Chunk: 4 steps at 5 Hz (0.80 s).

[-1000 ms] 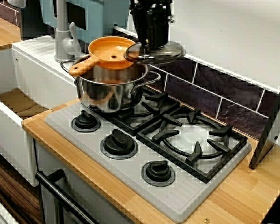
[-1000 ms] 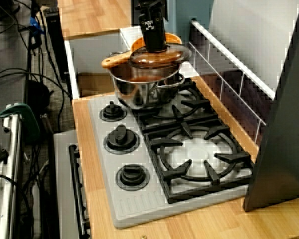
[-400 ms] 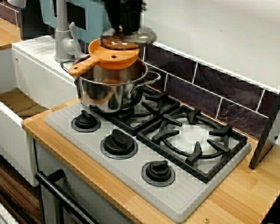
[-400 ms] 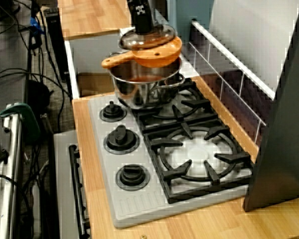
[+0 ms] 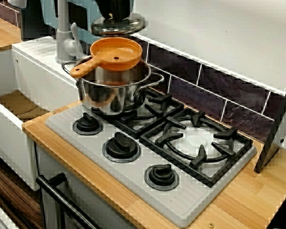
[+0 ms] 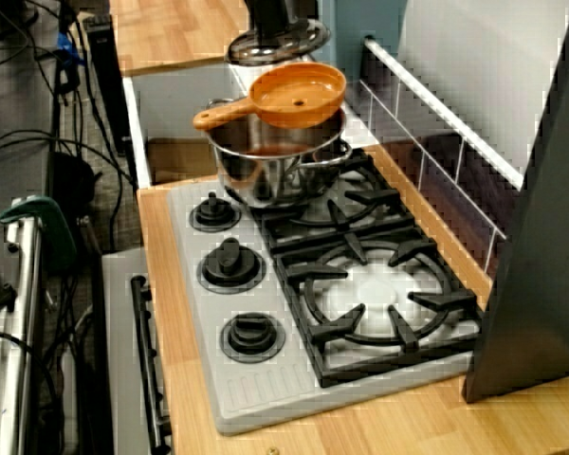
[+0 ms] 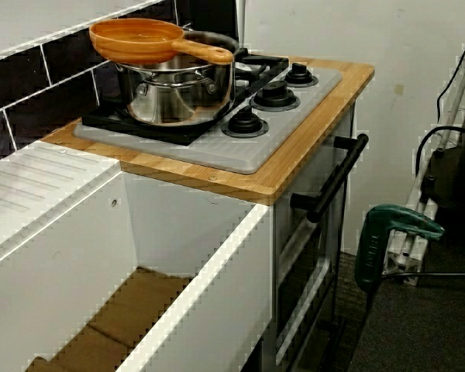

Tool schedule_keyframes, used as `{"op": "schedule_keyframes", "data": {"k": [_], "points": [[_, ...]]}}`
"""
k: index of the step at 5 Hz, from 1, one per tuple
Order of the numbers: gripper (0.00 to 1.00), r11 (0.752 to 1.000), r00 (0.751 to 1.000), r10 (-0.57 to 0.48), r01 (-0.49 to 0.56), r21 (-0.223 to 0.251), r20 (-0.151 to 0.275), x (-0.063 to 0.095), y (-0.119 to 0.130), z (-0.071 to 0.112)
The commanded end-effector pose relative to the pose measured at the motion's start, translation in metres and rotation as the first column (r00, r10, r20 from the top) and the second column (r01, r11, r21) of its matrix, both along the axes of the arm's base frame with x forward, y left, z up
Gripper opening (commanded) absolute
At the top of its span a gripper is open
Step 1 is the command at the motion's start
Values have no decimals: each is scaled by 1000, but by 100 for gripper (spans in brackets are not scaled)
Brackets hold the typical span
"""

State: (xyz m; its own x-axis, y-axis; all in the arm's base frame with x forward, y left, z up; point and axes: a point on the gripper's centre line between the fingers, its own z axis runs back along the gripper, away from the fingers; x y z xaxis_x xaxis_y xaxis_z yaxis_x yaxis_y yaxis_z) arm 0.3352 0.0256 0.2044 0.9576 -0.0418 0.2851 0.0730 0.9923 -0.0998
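Note:
My black gripper [image 5: 115, 15] is at the top edge of the front view and is shut on the knob of a round glass lid [image 5: 118, 25]. The lid hangs level in the air over the steel pot [image 5: 115, 90]. In the side view the gripper [image 6: 273, 21] and the lid [image 6: 277, 43] are above the pot [image 6: 280, 166]. An orange pan [image 5: 116, 52] rests across the pot's rim with its handle pointing left. The view from the sink shows the pot [image 7: 178, 93] and the orange pan [image 7: 139, 39], but not the gripper.
The pot stands on the back-left burner of a grey hob [image 5: 181, 210] with three black knobs [image 5: 120, 145] along its front. A grey tap [image 5: 64, 33] and a white sink [image 7: 201, 294] lie to the left. A dark slanted panel [image 6: 541, 237] stands at the right end.
The gripper has carried the glass lid from above the pot's right rim up and to the left, over the orange pan. Pot and pan have not moved.

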Motion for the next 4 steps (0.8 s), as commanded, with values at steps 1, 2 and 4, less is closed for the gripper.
{"op": "schedule_keyframes", "data": {"k": [1,2,4], "points": [[0,999,998,37,-38,21,55,5,13,3],[0,999,997,38,-40,31,61,10,16,3],[0,997,997,37,-41,63,63,11,16,-7]]}}
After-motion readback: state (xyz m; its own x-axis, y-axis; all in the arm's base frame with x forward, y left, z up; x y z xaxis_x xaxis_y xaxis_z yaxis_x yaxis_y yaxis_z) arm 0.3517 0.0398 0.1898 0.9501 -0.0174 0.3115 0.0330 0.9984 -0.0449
